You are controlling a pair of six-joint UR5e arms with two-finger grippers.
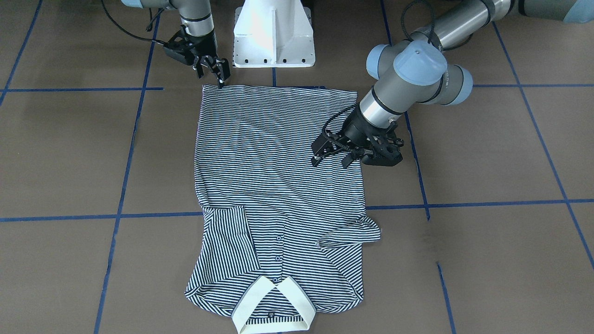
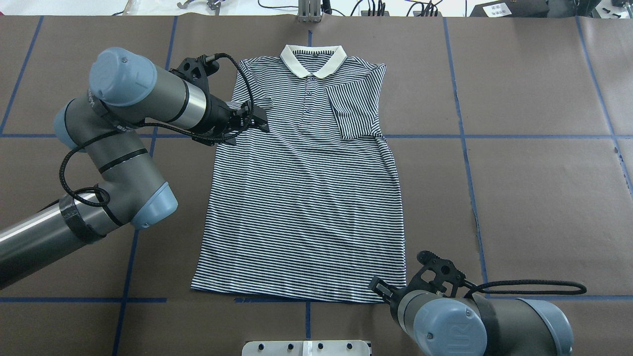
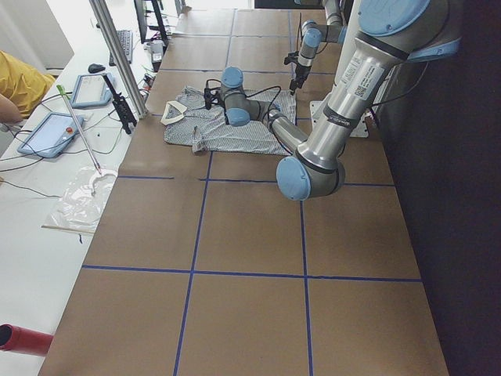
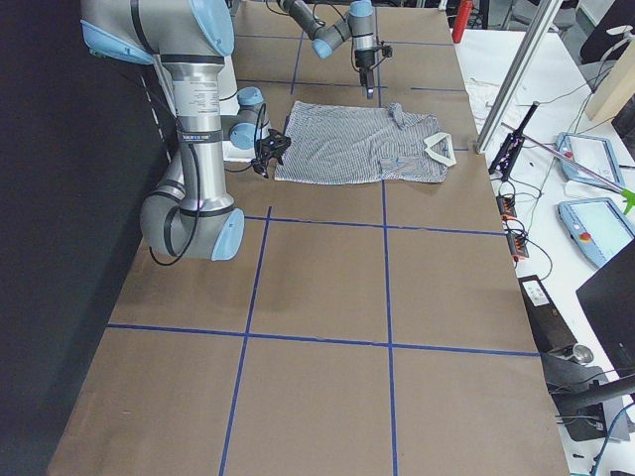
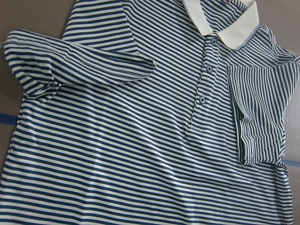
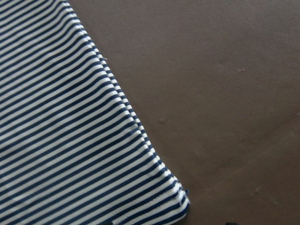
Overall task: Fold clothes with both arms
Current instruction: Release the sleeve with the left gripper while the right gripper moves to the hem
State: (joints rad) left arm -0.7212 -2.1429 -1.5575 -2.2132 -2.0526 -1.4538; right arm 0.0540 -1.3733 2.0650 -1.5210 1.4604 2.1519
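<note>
The striped polo shirt (image 1: 278, 176) lies flat and face up on the brown table, with its cream collar (image 2: 312, 58) away from the robot. Both sleeves are folded in over the chest. My left gripper (image 2: 259, 122) hovers open and empty over the shirt's side just below the folded left sleeve (image 5: 79, 61); it also shows in the front view (image 1: 332, 161). My right gripper (image 1: 212, 76) is open at the hem corner nearest the robot. One fingertip is right at that corner (image 6: 180, 201). It holds nothing that I can see.
The white pedestal base (image 1: 274, 37) stands just behind the hem. Blue tape lines (image 2: 519, 136) divide the brown table top (image 1: 487, 148). A side bench with tablets (image 3: 51, 133) and cables runs along the far edge.
</note>
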